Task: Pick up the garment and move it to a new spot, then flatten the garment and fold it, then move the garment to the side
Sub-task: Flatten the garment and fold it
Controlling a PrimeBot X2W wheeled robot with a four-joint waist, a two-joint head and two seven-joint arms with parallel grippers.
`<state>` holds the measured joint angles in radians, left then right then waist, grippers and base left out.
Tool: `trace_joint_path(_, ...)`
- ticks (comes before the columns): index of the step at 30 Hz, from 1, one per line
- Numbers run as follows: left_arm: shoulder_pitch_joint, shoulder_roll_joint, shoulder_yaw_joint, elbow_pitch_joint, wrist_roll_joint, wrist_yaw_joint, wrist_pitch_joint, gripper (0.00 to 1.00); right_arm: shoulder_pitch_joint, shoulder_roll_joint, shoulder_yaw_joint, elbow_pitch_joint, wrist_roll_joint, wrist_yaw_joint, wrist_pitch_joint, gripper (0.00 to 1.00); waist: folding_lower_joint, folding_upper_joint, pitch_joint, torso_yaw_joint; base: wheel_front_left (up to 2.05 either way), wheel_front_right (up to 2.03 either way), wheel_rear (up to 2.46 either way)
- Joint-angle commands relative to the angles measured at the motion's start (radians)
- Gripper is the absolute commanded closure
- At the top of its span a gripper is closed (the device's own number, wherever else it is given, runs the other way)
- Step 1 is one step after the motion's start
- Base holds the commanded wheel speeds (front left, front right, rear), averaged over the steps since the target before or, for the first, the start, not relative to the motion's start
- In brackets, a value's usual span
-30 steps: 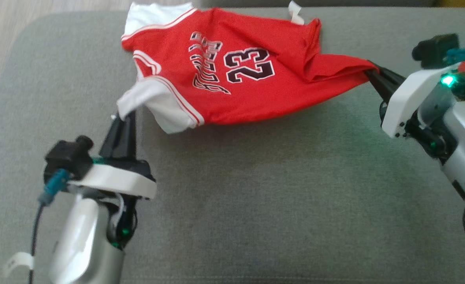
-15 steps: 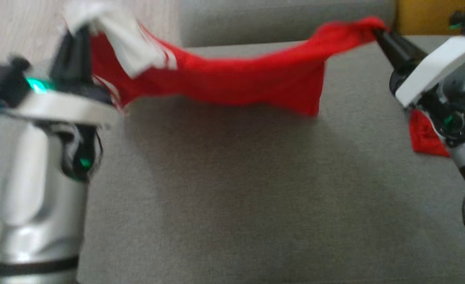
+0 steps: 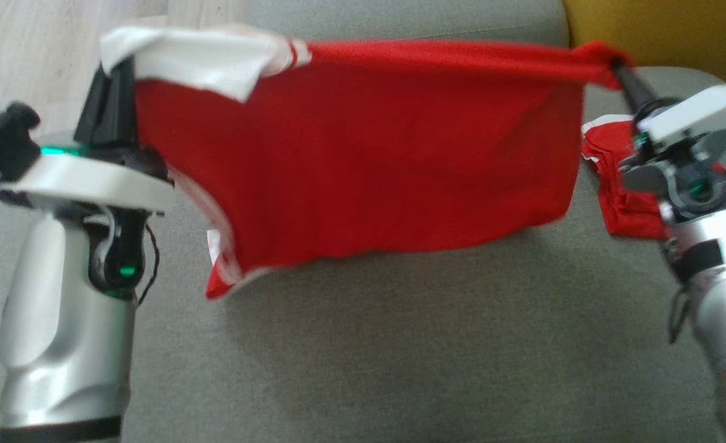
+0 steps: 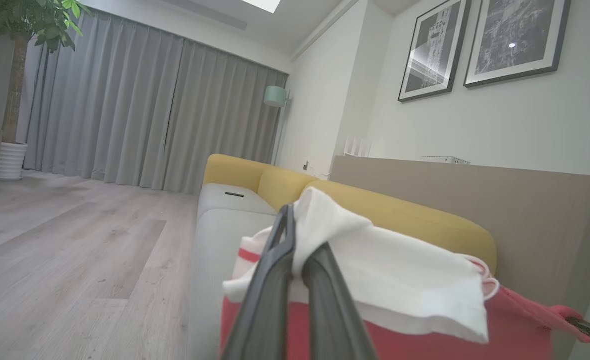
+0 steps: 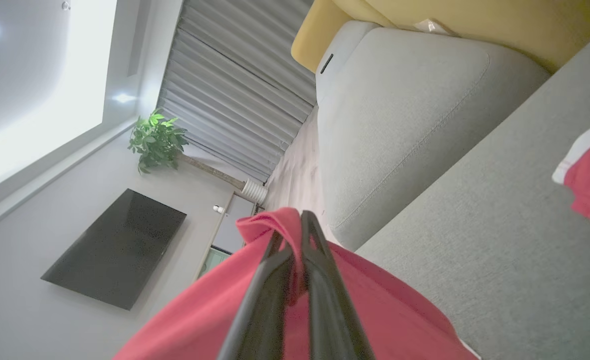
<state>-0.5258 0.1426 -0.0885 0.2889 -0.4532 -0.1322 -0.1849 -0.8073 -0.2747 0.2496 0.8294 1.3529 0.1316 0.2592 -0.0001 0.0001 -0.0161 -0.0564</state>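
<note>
The garment [image 3: 363,154] is a red jersey with white sleeves, hanging stretched in the air between my two grippers above the grey sofa seat. My left gripper [image 3: 117,67] is shut on its white sleeve corner at the upper left; the left wrist view shows the white cloth [image 4: 375,270] pinched between the fingers. My right gripper [image 3: 615,64] is shut on a red corner at the upper right, and the right wrist view shows the red fabric [image 5: 255,300] clamped there. The jersey's plain red side faces me and its lower edge hangs just above the cushion.
A second red cloth [image 3: 621,197] lies on the grey sofa seat [image 3: 400,357] at the right, behind my right wrist. A yellow backrest [image 3: 658,31] runs along the upper right. Wooden floor [image 3: 31,49] lies beyond the seat's left edge.
Both grippers have lifted the jersey off the seat and pulled it taut; it now hangs as a broad sheet instead of lying crumpled. The head camera has also shifted.
</note>
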Motion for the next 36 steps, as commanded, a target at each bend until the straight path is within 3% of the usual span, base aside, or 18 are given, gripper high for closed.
trace_joint_path(1, -0.034, 0.033, 0.033, -0.036, -0.007, 0.004, 0.001, 1.00, -0.035, 0.026, -0.020, -0.002, 0.018, -0.001, 0.008, 1.00, 0.0001, -0.0001, -0.002, 0.000, 0.00, 0.00, 0.00)
trace_joint_path(6, -0.012, 0.029, 0.021, -0.042, -0.018, 0.004, 0.014, 1.00, -0.086, 0.092, -0.065, 0.049, 0.049, -0.001, 0.034, 1.00, 0.0001, -0.0001, -0.004, -0.002, 0.00, 0.00, 0.00)
trace_joint_path(13, -0.038, 0.046, -0.001, -0.021, -0.022, 0.006, 0.084, 1.00, -0.166, 0.069, 0.023, 0.078, -0.186, -0.001, -0.007, 1.00, 0.0001, -0.0001, 0.049, -0.008, 0.00, 0.00, 0.00)
trace_joint_path(18, -0.148, 0.060, 0.008, 0.044, -0.053, 0.008, 0.159, 1.00, -0.272, 0.082, 0.028, 0.150, -0.281, -0.001, 0.016, 1.00, 0.0001, -0.0001, 0.137, -0.013, 0.00, 0.00, 0.00)
trace_joint_path(23, -0.411, 0.115, -0.024, 0.175, -0.013, 0.006, 0.222, 1.00, -0.518, 0.112, 0.042, 0.258, -0.411, -0.001, 0.012, 1.00, 0.0001, -0.0001, 0.294, -0.030, 0.00, 0.00, 0.00)
trace_joint_path(27, -0.685, 0.144, -0.042, 0.302, 0.039, 0.011, 0.179, 1.00, -0.744, 0.120, 0.022, 0.326, -0.487, -0.001, -0.103, 1.00, 0.0001, -0.0001, 0.399, -0.030, 0.00, 0.00, 0.00)
trace_joint_path(31, -0.943, 0.143, 0.011, 0.412, 0.046, 0.059, 0.020, 1.00, -0.934, 0.133, -0.062, 0.336, -0.482, -0.001, -0.325, 1.00, 0.0001, -0.0001, 0.455, -0.023, 0.00, 0.00, 0.00)
trace_joint_path(36, -1.076, 0.118, 0.066, 0.522, 0.019, 0.052, -0.071, 1.00, -0.961, 0.151, -0.090, 0.309, -0.448, -0.001, -0.447, 1.00, 0.0001, -0.0001, 0.467, -0.007, 0.00, 0.00, 0.00)
